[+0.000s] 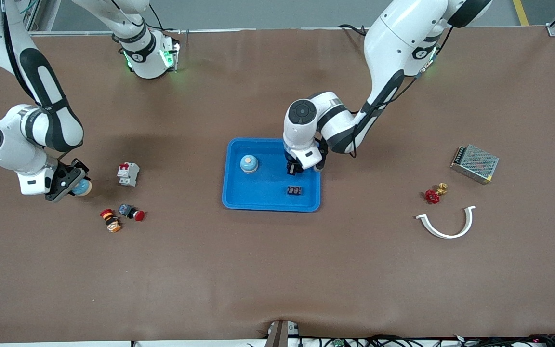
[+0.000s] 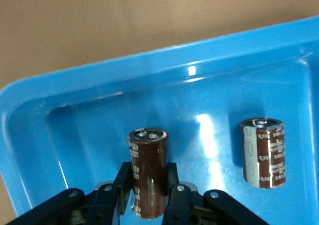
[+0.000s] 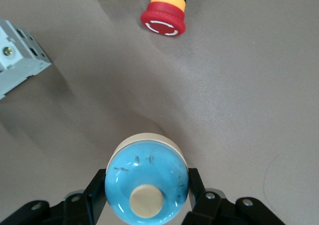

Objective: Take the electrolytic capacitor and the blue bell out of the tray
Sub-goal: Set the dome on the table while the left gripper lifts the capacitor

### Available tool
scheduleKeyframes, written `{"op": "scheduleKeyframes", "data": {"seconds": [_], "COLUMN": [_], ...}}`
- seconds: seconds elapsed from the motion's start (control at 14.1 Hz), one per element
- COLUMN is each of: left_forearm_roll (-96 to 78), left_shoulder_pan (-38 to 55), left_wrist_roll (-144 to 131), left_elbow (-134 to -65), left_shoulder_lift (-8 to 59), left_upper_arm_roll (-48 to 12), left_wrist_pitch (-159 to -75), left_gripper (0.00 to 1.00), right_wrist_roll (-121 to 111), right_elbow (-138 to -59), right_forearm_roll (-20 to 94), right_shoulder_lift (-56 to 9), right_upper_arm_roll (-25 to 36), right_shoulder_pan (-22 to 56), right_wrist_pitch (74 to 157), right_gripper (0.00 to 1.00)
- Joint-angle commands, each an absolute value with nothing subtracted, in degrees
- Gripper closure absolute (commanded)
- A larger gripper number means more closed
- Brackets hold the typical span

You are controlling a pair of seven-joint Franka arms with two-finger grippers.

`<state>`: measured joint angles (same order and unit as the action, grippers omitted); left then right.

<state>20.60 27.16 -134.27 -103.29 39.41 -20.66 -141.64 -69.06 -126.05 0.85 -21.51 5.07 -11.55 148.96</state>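
Left claw [image 2: 149, 195], inside the blue tray [image 1: 239, 197], grasps an upright capacitor [image 2: 148, 172]; right claw [image 3: 147, 202], beside the tray toward the right arm's end, grasps a blue bell [image 3: 146, 185].

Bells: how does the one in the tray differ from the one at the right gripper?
The tray bell stands free in the blue tray; the gripped bell sits between the right gripper fingers, over bare table near the right arm's end. Both are blue domes with beige buttons.
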Motion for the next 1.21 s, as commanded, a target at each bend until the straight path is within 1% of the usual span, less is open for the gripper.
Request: {"op": "scheduleKeyframes", "data": {"seconds": [0.0, 0.21, 0.5, 0.71, 0.85, 0.92, 0.99, 1.06, 1.13], "left_forearm_roll": [22.32, 22.06, 21.27, 21.18, 20.83, 20.83, 20.74, 20.83, 20.74], "left_shoulder_pan": [27.95, 27.60, 25.59, 24.26, 22.25, 20.32, 18.21, 16.02, 13.47], "left_wrist_roll": [-134.03, -131.85, -125.80, -117.02, -110.94, -106.57, -101.65, -96.99, -91.72], "left_elbow": [-101.43, -99.06, -98.17, -98.87, -100.62, -102.55, -104.31, -106.85, -108.96], "left_shoulder_lift": [38.23, 37.27, 34.90, 32.79, 31.30, 30.25, 29.10, 27.79, 26.82], "left_upper_arm_roll": [-20.48, -20.83, -21.09, -21.53, -22.41, -23.72, -24.95, -26.35, -27.85], "left_wrist_pitch": [-137.74, -133.60, -132.54, -129.74, -129.38, -129.29, -129.20, -129.20, -129.20], "left_gripper": [1.00, 1.00, 1.00, 1.00, 1.00, 1.00, 1.00, 1.00, 1.00], "right_wrist_roll": [-69.96, -69.96, -69.96, -69.87, -69.87, -69.79, -69.87, -69.87, -69.79], "right_elbow": [-129.54, -129.73, -129.90, -129.81, -129.81, -129.81, -129.81, -129.81, -129.73], "right_forearm_roll": [0.26, 0.26, 0.26, 0.26, 0.26, 0.26, 0.35, 0.35, 0.53], "right_shoulder_lift": [-20.04, -20.74, -22.06, -22.85, -23.20, -23.20, -23.38, -23.47, -23.47], "right_upper_arm_roll": [3.96, 3.96, 3.96, 3.87, 3.87, 3.87, 3.87, 3.78, 3.78], "right_shoulder_pan": [-12.83, -12.83, -12.83, -12.83, -12.83, -12.92, -13.01, -13.09, -13.18], "right_wrist_pitch": [152.48, 152.84, 154.94, 155.30, 155.39, 155.39, 155.39, 155.39, 155.30], "right_gripper": [0.64, 0.64, 0.64, 0.64, 0.61, 0.58, 0.54, 0.10, 0.00]}}
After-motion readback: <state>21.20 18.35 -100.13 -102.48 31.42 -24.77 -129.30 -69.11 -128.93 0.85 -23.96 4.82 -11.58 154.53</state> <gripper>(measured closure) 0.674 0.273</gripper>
